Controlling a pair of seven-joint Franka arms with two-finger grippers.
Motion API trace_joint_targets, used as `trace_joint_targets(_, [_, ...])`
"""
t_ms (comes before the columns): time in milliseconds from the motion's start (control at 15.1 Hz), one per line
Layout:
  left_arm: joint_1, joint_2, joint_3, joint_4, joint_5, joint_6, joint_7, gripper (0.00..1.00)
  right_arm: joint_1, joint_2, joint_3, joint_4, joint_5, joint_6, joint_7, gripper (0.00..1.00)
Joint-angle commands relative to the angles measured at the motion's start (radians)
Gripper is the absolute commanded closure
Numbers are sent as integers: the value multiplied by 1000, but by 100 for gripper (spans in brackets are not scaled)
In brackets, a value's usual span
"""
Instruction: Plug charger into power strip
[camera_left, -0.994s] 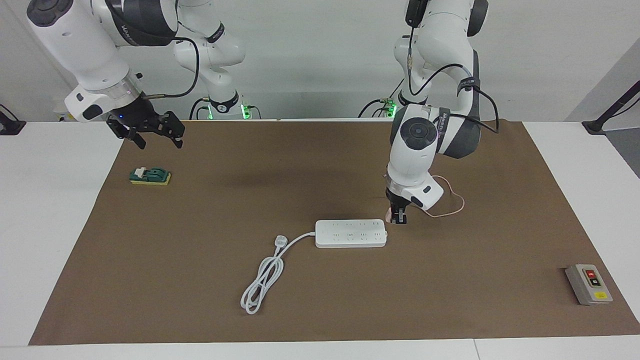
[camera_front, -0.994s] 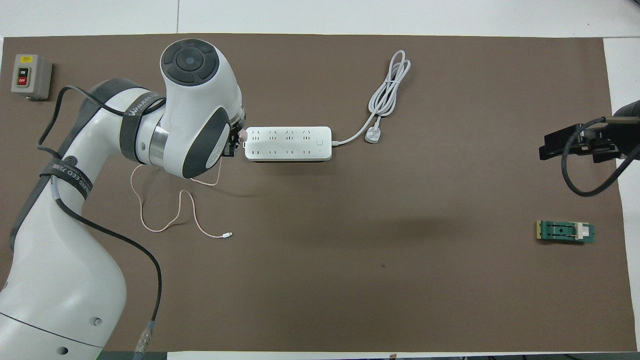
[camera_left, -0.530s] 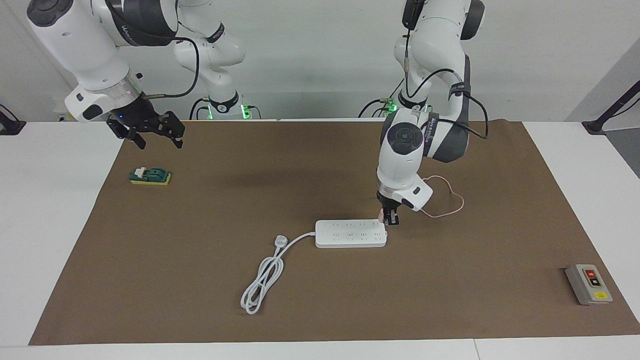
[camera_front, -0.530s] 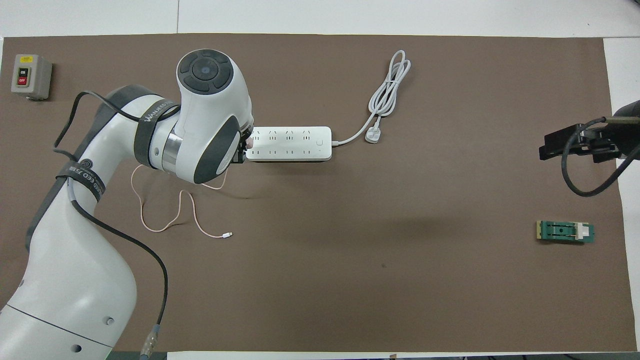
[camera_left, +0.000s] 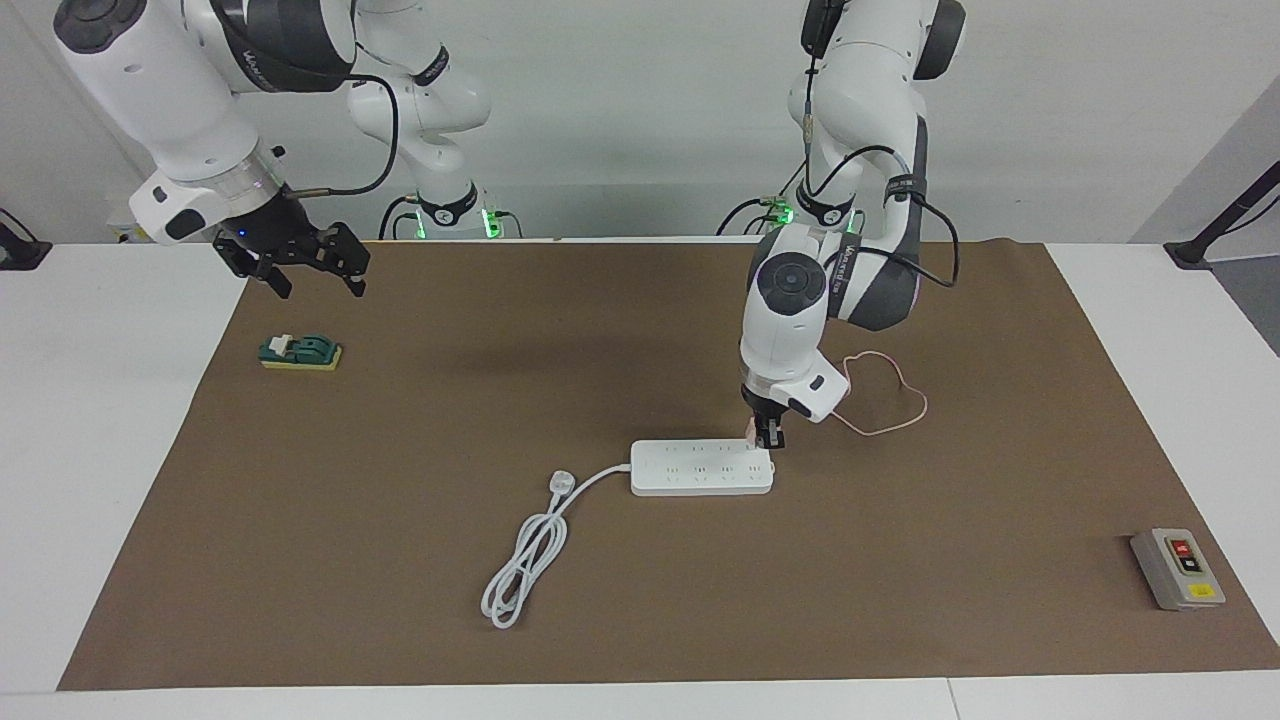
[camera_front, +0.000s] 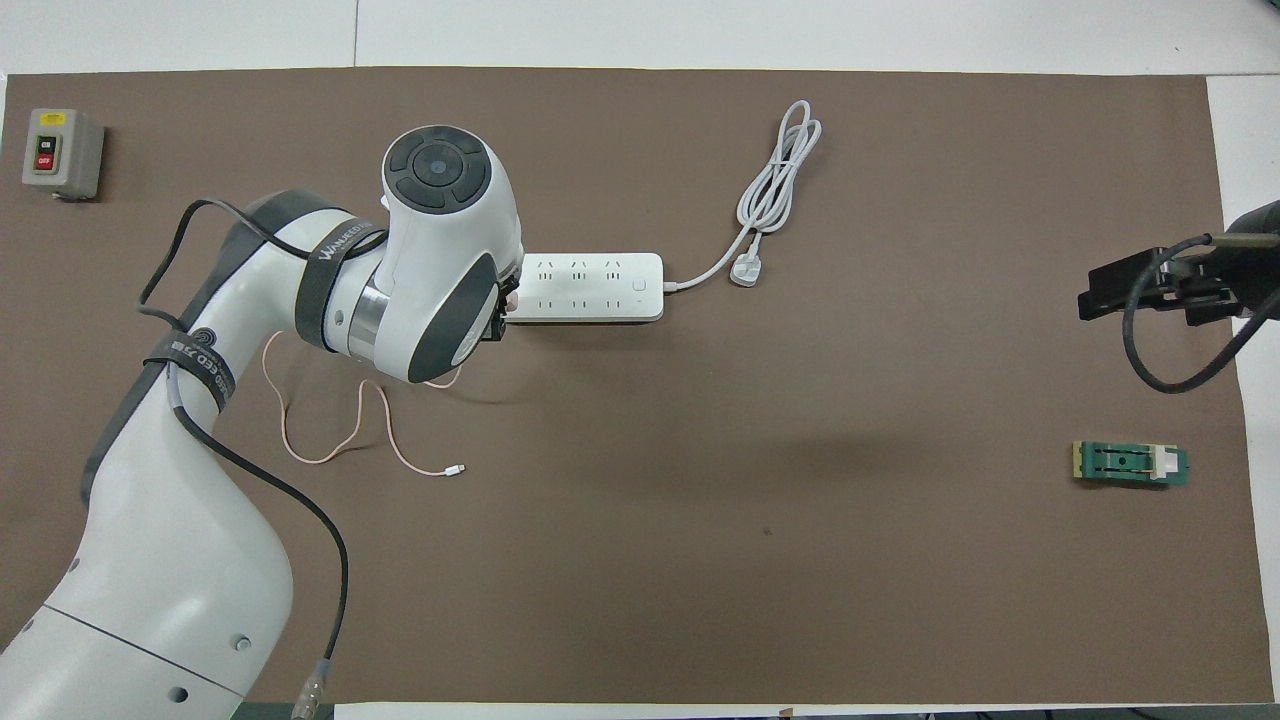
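The white power strip (camera_left: 700, 467) (camera_front: 590, 287) lies flat mid-table on the brown mat. My left gripper (camera_left: 766, 438) (camera_front: 499, 322) points straight down over the strip's end nearest the left arm and is shut on the pale pink charger (camera_left: 750, 428) (camera_front: 511, 298). The charger sits just above that end's sockets, and I cannot tell whether it touches them. In the overhead view the wrist hides most of the charger. Its thin pink cable (camera_left: 890, 400) (camera_front: 330, 440) trails over the mat to a small connector (camera_front: 456, 468). My right gripper (camera_left: 322, 288) (camera_front: 1100, 295) waits open in the air over the mat's edge.
The strip's white cord coils (camera_left: 520, 570) (camera_front: 780, 170) and ends in a white plug (camera_left: 562, 483) (camera_front: 745, 270). A green and yellow block (camera_left: 300, 352) (camera_front: 1130, 464) lies under the right gripper's area. A grey button box (camera_left: 1178, 568) (camera_front: 62, 152) sits at a mat corner.
My left gripper carried the charger sideways toward the right arm's end, from beside the strip's end to over its end sockets. Only the cable's end near the charger moved along. The right arm stayed still.
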Motion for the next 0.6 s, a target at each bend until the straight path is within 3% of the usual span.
trace_joint_targets(0, [-15,-17,14,-28,22,36,-24,100,-9,-11,8,-2,-13,-11,-24,0])
trace_joint_targets(530, [-14,-9,14,-39,22,68,-22,100,-9,-11,8,-2,-13,-13,-24,0])
